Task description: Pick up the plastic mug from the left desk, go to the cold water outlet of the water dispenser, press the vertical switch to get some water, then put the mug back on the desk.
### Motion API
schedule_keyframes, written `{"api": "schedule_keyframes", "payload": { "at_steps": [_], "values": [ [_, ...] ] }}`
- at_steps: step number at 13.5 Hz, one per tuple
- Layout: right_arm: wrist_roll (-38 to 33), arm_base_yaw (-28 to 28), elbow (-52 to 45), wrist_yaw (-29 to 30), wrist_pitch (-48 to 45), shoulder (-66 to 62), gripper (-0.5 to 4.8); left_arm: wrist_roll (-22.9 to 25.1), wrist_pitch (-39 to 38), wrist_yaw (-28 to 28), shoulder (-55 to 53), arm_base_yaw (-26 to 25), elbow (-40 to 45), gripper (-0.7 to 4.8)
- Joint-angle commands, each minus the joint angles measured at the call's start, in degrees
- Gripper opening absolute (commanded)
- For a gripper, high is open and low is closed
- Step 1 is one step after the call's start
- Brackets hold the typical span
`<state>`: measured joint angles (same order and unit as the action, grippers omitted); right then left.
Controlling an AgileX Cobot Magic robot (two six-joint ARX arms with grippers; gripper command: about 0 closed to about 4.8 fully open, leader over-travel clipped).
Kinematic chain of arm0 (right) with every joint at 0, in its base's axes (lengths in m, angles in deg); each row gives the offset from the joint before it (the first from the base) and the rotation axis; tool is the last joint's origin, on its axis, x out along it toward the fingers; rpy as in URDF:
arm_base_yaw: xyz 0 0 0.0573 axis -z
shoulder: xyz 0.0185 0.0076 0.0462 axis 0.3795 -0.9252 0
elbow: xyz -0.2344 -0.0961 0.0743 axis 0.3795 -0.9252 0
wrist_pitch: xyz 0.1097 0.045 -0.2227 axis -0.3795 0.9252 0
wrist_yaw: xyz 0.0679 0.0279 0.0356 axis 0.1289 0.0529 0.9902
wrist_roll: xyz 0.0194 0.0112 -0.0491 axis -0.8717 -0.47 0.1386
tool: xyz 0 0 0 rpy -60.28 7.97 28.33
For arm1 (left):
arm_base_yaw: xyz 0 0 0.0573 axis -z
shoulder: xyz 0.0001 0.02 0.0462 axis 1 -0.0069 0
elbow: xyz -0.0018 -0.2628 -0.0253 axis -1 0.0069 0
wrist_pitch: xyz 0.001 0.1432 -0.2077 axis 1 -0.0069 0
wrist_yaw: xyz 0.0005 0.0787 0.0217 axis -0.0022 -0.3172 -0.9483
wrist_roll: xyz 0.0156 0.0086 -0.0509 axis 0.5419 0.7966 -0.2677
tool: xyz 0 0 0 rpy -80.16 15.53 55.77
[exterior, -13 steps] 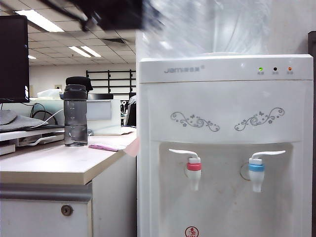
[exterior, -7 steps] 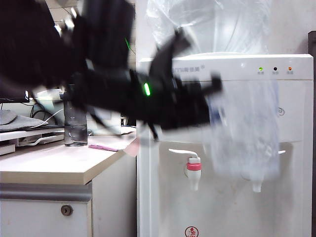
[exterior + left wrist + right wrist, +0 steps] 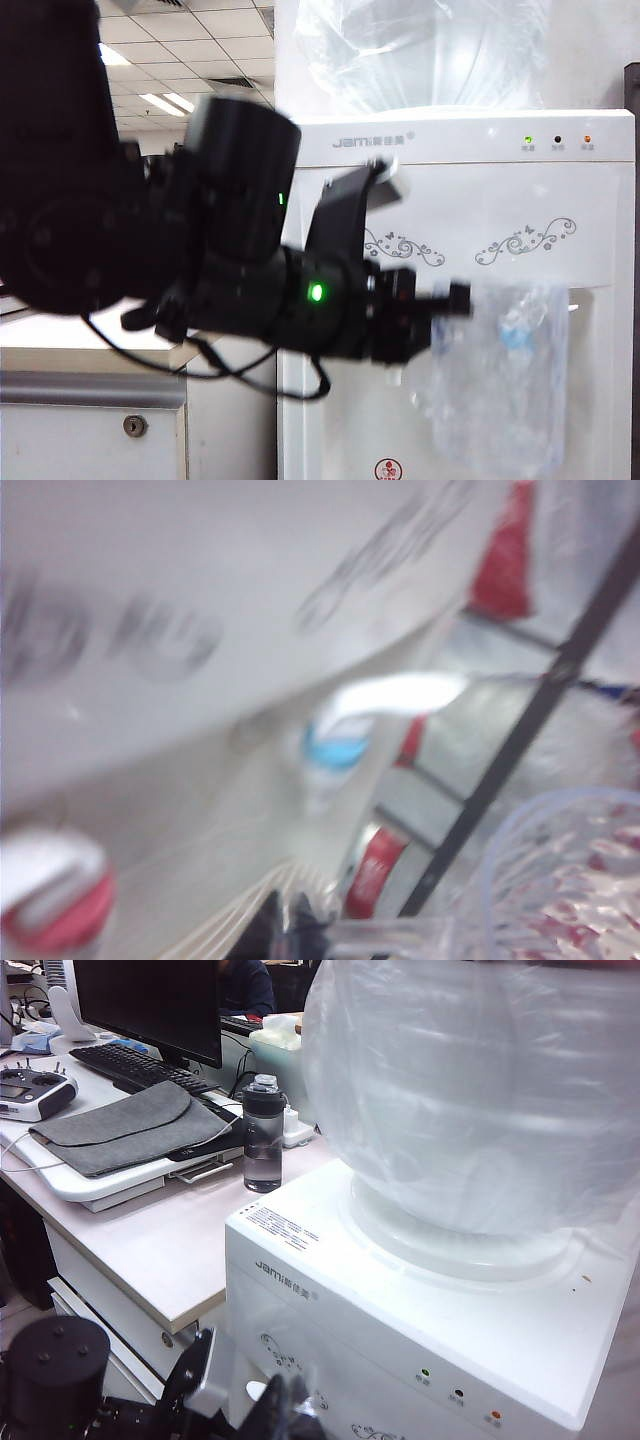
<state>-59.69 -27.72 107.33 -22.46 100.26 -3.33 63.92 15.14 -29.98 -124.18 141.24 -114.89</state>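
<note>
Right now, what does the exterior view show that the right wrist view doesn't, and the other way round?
Only the exterior view shows the left tool holding the mug in front of the dispenser's tap recess, and the desk's round lock. Only the right wrist view shows the grey bottle, monitor, keyboard and the dispenser's flat top. Both show the dispenser, its three lights, the big water bottle and the desk.

From here I see the pale beige desk top beside the tall white water dispenser. On it, well beyond the dispenser's corner, stand a smoky-grey bottle, a folded grey cloth and a black keyboard.
</note>
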Motion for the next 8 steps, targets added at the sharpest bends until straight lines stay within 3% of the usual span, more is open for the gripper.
{"api": "schedule_keyframes", "payload": {
  "at_steps": [1,8],
  "values": [
    [0.1,0.0,0.2,0.1,2.5,0.0,-0.01,-1.9,2.5,-0.2,-1.4,0.1,-0.2,-0.06],
    [0.1,0.0,0.2,0.1,2.0,0.0,-0.01,-1.9,2.4,0.1,-1.4,0.1,-0.2,-0.06]
  ]
}}
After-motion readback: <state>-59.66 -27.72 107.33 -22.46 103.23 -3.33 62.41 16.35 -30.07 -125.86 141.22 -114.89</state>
